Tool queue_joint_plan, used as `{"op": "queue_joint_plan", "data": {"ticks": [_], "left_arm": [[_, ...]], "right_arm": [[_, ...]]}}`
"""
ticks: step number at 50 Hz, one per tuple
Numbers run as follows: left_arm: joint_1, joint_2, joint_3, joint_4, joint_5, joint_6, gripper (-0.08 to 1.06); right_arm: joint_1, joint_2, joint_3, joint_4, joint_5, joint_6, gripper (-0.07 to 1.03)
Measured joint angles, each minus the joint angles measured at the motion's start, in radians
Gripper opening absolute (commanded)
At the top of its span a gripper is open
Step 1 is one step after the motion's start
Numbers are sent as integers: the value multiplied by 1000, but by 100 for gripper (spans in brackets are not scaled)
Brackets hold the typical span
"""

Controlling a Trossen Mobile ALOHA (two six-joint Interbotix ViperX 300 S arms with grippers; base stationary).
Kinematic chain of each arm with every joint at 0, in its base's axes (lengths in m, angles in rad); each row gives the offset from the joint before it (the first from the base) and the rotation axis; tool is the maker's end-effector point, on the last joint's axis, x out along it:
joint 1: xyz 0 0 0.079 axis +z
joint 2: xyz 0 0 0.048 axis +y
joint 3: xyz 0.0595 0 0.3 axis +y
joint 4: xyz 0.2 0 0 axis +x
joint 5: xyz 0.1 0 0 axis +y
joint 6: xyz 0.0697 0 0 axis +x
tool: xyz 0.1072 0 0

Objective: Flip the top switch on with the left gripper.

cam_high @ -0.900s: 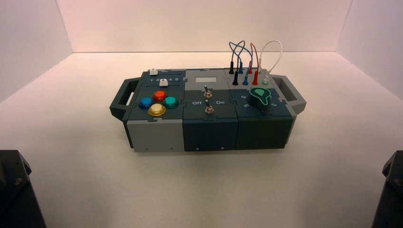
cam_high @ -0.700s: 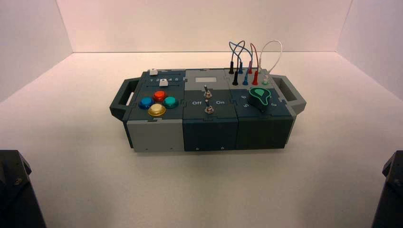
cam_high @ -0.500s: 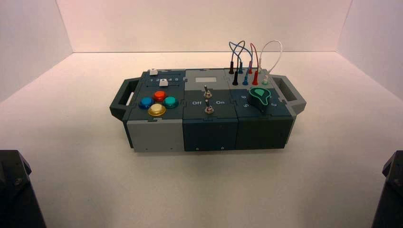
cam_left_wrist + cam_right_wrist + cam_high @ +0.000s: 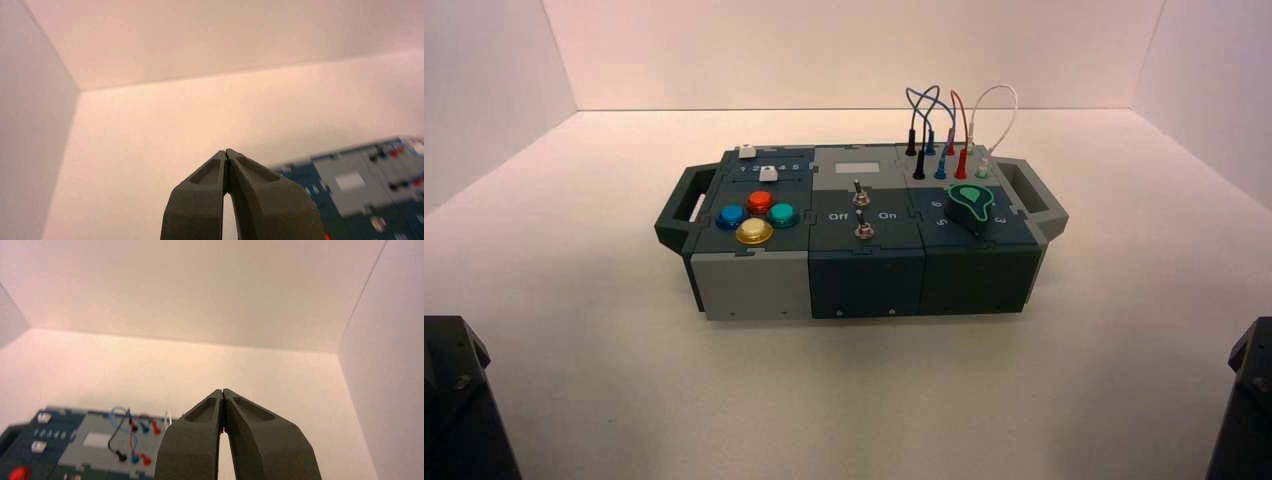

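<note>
Clearly, the left gripper (image 4: 226,151) is held short of the box (image 4: 866,284) on the robot's left side, its jaws pressed together and nothing pinched. From there, the top switch (image 4: 861,194) is found ahead and to the right, on the box's middle panel, between the light rectangular plate (image 4: 857,168) and the matching front toggle (image 4: 864,226). A forward and rightward reach is judged to be needed; the closed tip could then be used against the slim lever, with care that the front toggle is not brushed. The lever and its round base are of shiny metal, set in a flat, dark matte panel with jigsaw-like seams. The right gripper (image 4: 222,391) is parked short of the box's right side, its jaws likewise together.
</note>
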Motion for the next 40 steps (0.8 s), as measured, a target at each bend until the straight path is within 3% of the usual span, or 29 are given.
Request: {"op": "queue_joint_plan", "data": {"ticks": [7, 16, 27, 40], "left_arm": [[-44, 29, -15, -2, 44, 2, -3], [-156, 89, -63, -2, 224, 3, -3], [-186, 120, -100, -3, 368, 5, -3], [-250, 132, -121, -20, 388, 5, -3]], "right_arm": [[5, 37, -11, 0, 31, 2, -3], [21, 141, -48, 5, 123, 0, -3], [55, 212, -92, 15, 252, 0, -3], [92, 322, -167, 31, 471, 0, -3]]}}
